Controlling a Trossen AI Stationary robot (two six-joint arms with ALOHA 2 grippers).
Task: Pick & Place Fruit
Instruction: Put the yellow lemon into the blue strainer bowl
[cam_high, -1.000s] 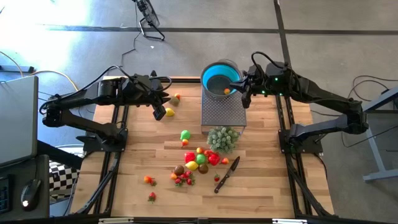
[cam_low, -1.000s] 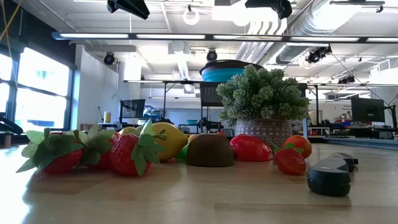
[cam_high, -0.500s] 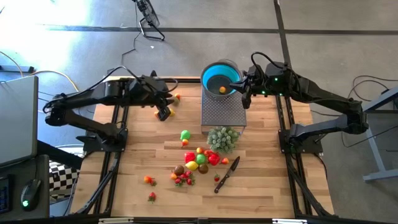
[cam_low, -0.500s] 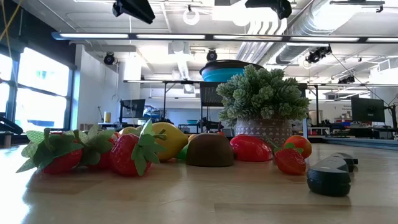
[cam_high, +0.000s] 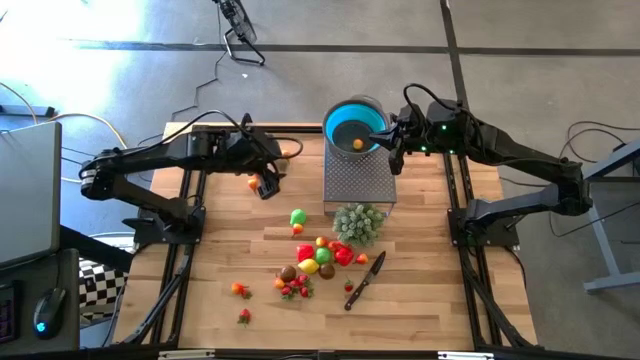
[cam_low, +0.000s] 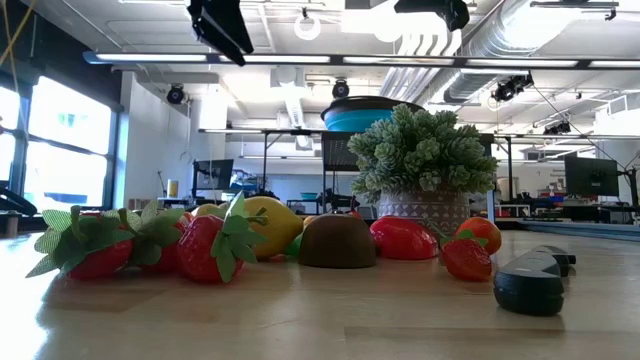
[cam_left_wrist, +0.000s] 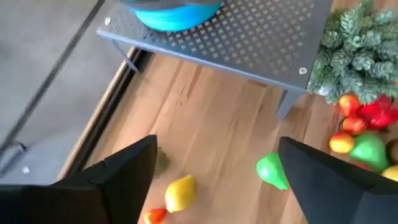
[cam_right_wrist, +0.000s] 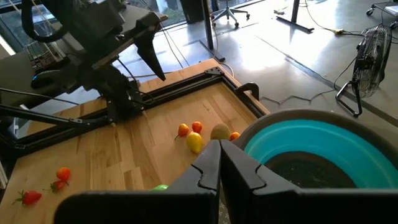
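My left gripper (cam_high: 268, 185) (cam_left_wrist: 217, 142) hangs open above the far left of the table, its fingers pointing down at a slant, nothing between them. Below it on the wood lie a yellow fruit (cam_left_wrist: 180, 193), a small orange fruit (cam_left_wrist: 154, 216) and a green fruit (cam_left_wrist: 272, 169). The blue bowl (cam_high: 352, 125) stands on a grey perforated stand (cam_high: 360, 185) and holds one orange fruit (cam_high: 358, 144). My right gripper (cam_high: 393, 150) (cam_right_wrist: 219, 168) is shut and empty, beside the bowl's right rim. More fruit (cam_high: 322, 255) lies in a heap at mid-table.
A pale green bushy plant (cam_high: 358, 222) stands just near of the stand. A black-handled knife (cam_high: 365, 280) lies right of the fruit heap. Loose strawberries (cam_high: 240, 290) lie toward the near left. Several small fruits (cam_right_wrist: 197, 127) sit at the table's far edge.
My left gripper has moved toward the table's right edge and sunk lower, coming over the yellow fruit. Its fingers have opened wide. The fruit on the table has stayed in place.
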